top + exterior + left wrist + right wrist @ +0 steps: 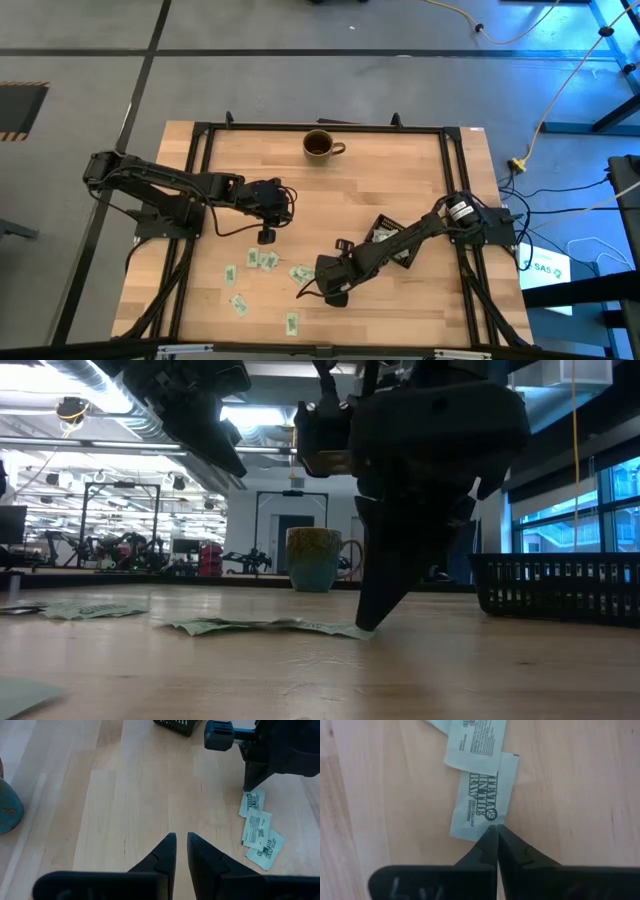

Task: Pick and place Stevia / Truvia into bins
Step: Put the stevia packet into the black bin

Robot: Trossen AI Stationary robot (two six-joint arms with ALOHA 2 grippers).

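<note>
The right hand (496, 831) is down on the desk (400, 180), its fingers pinched shut on the edge of one Stevia sachet (482, 800) in a small overlapping cluster. The left hand (267, 236) hangs above bare wood nearby, fingers slightly parted and holding nothing. More sachets (262, 260) lie scattered around, with the black bin (386, 232) just beside the right arm and a mug (320, 146) at the far edge.

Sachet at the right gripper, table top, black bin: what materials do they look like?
Pale green printed sachet: looks like matte paper, flat with crisp edges and dark print. Light wooden table top: probably wood planks, with visible grain and seams and a smooth finish. Black rectangular bin: likely moulded plastic, its walls a slotted grid; wire mesh can't be ruled out.
</note>
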